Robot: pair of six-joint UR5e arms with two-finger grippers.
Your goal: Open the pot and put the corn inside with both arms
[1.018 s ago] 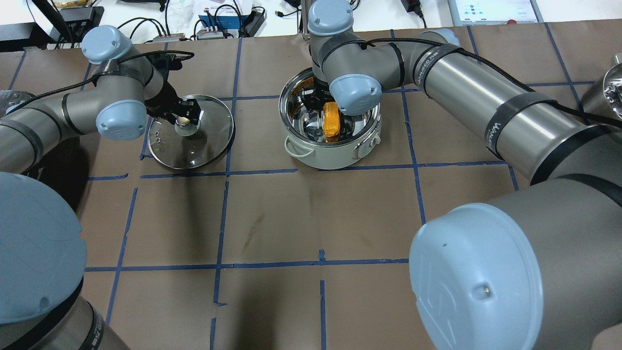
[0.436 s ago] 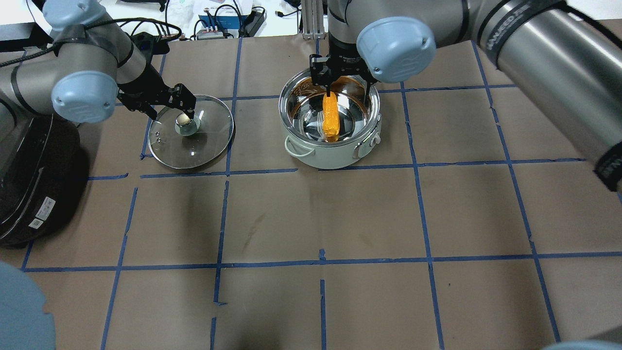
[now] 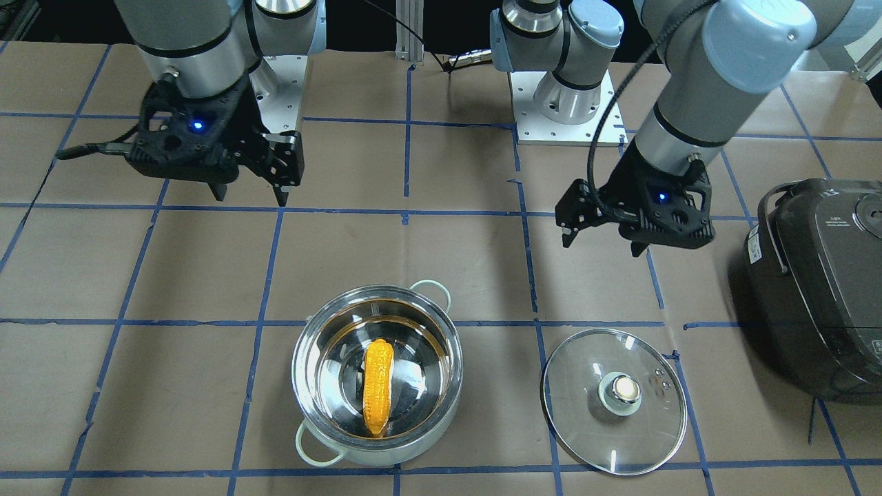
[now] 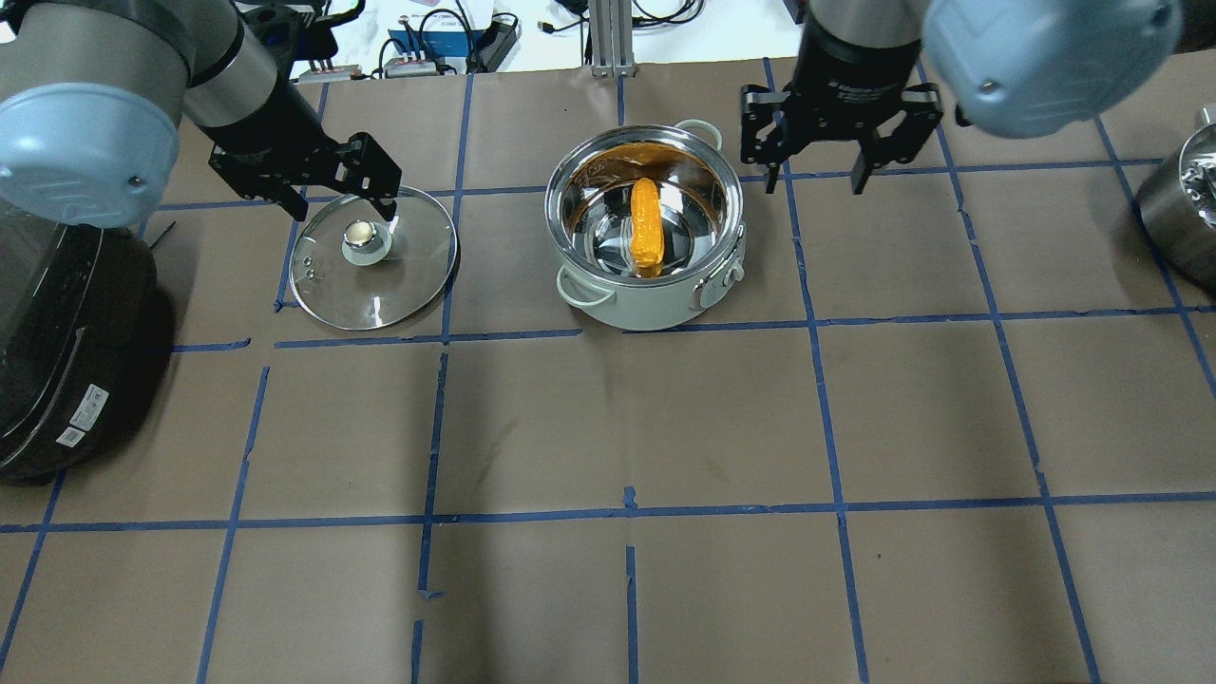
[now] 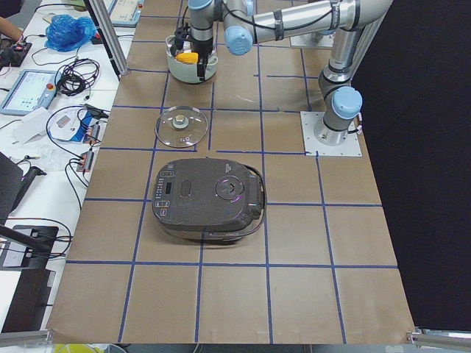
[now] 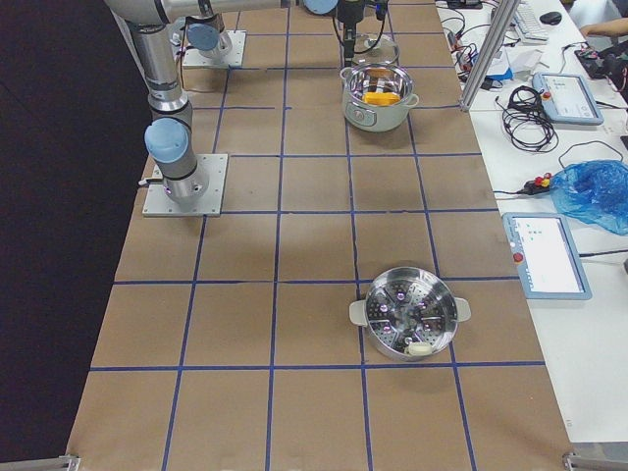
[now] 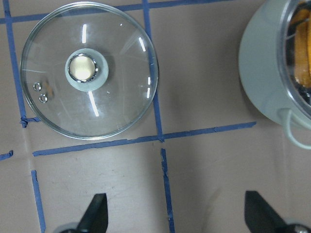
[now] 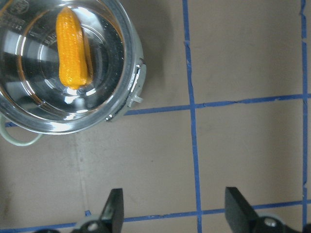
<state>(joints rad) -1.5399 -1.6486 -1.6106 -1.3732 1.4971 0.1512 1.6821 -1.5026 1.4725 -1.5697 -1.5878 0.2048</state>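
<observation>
Right gripper [image 4: 817,184], jaws spread, hangs near shiny pot [image 4: 655,306] holding bumpy corn [image 4: 646,224].

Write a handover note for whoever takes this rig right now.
Left gripper: jaws open, empty, raised near the lid and not touching it.
Right gripper: jaws open, empty, raised beside the pot, on the side away from the lid.
Pot: uncovered, upright on the table.
Corn: lying inside the pot on its bottom.
Lid: flat on the table, knob up, apart from the pot, on the robot's left of it.
Done: lid off, corn in.
Left: nothing of the job as given, it seems. At most, move both arms clear.
</observation>
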